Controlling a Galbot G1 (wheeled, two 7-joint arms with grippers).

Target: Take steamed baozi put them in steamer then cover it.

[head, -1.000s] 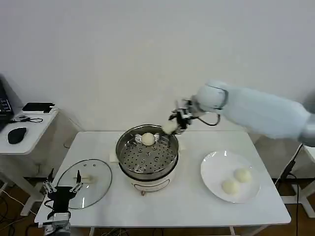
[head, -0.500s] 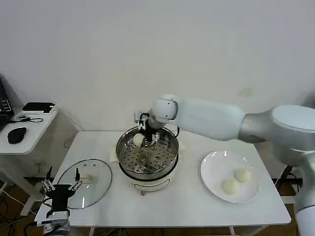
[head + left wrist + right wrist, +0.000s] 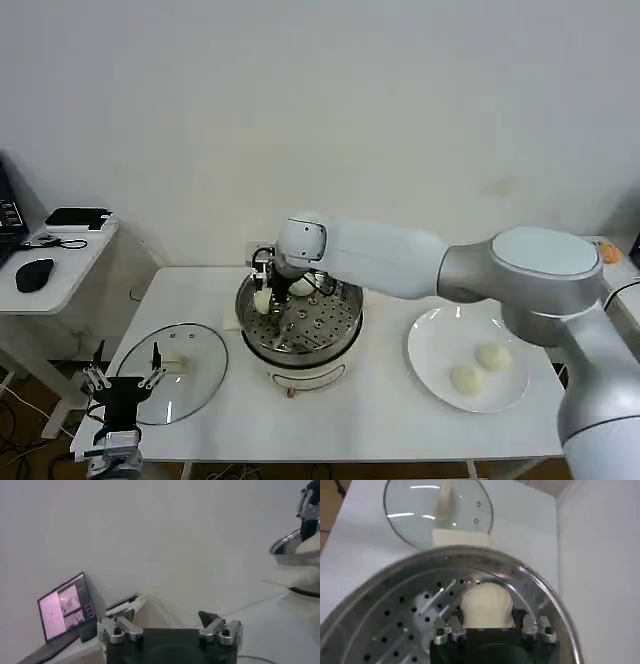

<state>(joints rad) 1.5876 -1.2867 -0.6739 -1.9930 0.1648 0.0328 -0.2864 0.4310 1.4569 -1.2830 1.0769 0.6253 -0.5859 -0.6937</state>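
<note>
Over the steamer's (image 3: 300, 325) left rim, the right tool (image 3: 264, 297) grips a baozi (image 3: 486, 604) just above the perforated floor; the left tool (image 3: 170, 631) idles, spread.

Shiny perforated metal steamer (image 3: 300, 320) mid-table, holding a smooth, matt dough bun (image 3: 486, 605). Clear glossy glass lid (image 3: 170, 372) near the left edge; glossy white plate (image 3: 440, 345) toward the right edge.

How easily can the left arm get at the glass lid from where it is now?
Probably easily. The left gripper hangs open at the table's front left corner, well above the level of the glass lid. Nothing stands between them, and the right gripper is busy inside the steamer.
</note>
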